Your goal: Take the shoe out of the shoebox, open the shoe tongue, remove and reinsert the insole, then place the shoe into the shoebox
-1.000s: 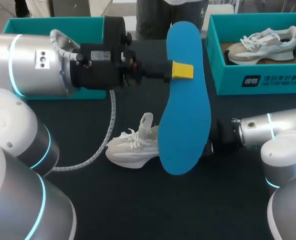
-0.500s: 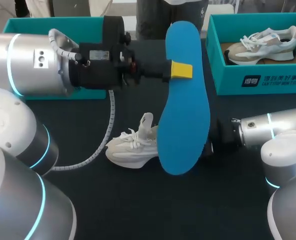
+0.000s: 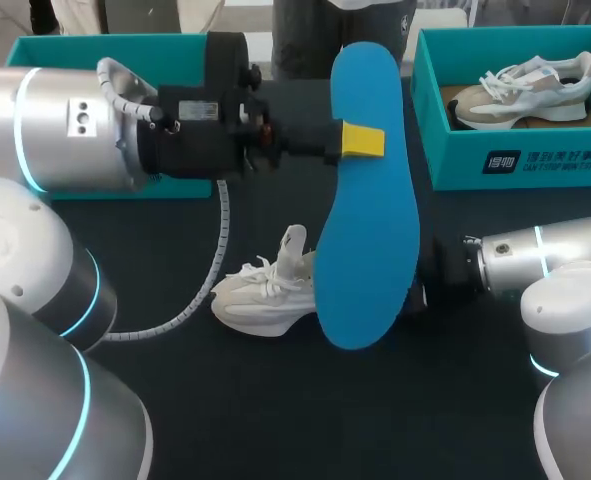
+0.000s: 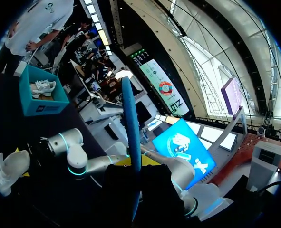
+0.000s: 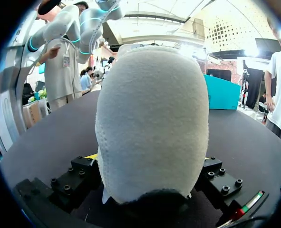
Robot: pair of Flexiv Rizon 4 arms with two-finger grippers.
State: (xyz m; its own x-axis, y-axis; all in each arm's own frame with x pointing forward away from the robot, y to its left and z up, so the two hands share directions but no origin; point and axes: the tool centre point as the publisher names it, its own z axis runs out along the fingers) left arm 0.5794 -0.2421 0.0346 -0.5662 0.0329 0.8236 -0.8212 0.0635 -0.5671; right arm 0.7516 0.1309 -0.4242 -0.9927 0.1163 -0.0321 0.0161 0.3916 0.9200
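At the far left, behind my left arm, a teal box (image 3: pixel 75 48) stands at the back of the dark surface (image 3: pixel 275 400). The left end effector (image 3: pixel 360 141) reaches in over the middle, pinching the blue insole (image 3: pixel 370 250) at one side edge. The insole hangs nearly upright above the surface, and in the left wrist view it rises edge-on from between the fingers. Below and partly behind it, the white shoe (image 3: pixel 265 295) lies on the surface with its toe toward my left and its tongue standing up. In the right wrist view the right end effector (image 5: pixel 150 164) appears clamped on the heel from both sides. At the far right is the open shoebox (image 3: pixel 515 165) with a second shoe (image 3: pixel 520 95) inside. I judge the insole is out and reinsertion comes next. The main risk is the single off-centre pinch, since the long, limp insole could swing, twist or slip as it is tilted toward the opening. It could also catch on the tongue or laces and buckle instead of sliding in. A push against the shoe could pivot it in the heel grip. The insole also hides much of the opening from overhead.
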